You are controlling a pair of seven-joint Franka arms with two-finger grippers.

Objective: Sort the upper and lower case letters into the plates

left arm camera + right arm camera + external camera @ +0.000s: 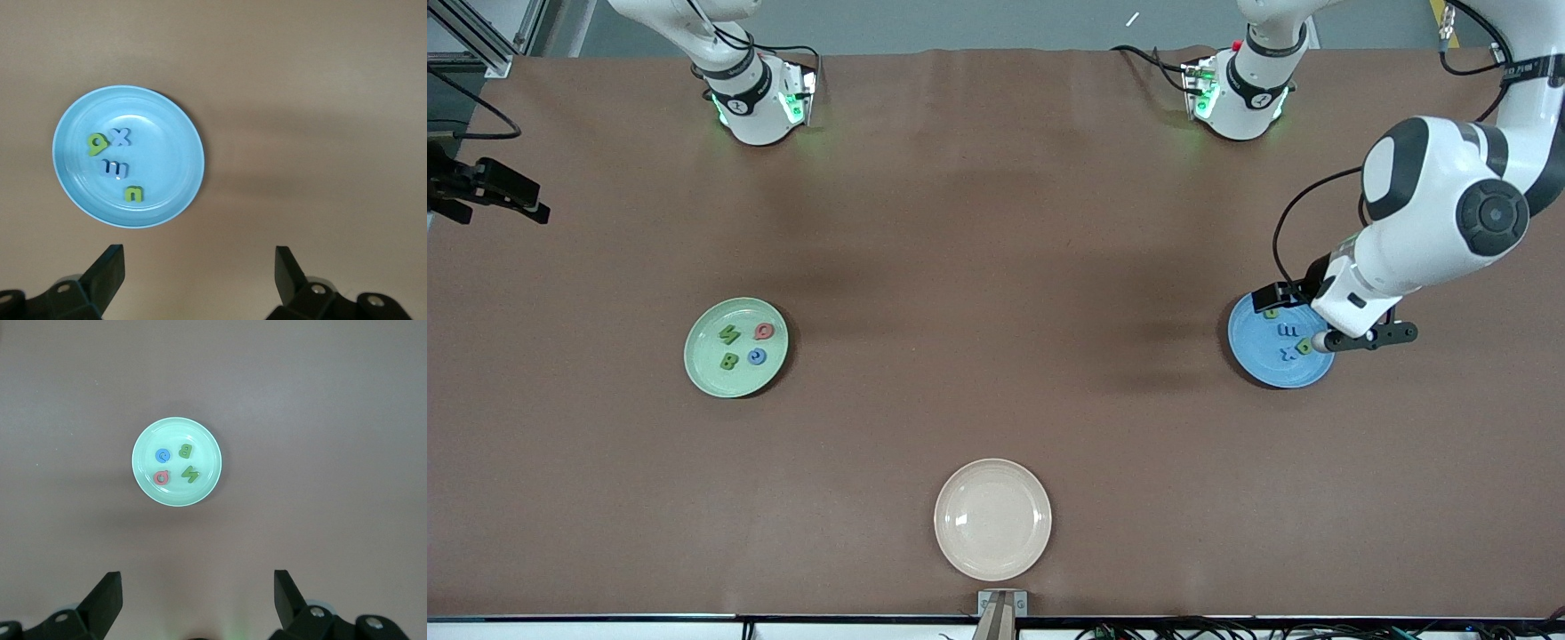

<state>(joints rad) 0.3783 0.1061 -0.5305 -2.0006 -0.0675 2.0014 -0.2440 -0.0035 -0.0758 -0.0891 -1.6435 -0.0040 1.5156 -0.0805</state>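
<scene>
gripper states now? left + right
Left gripper: open, empty, over the round blue plate.
Right gripper: open, empty, high above the pale green plate.

Even overhead light, nothing dim. My arms throw soft broad shadows on the brown table [996,267]. Small white glare spot on the cream plate [992,519]. Both wrist views sharp at centre, my own fingertips [110,270] dark, slightly soft at the edge.
</scene>
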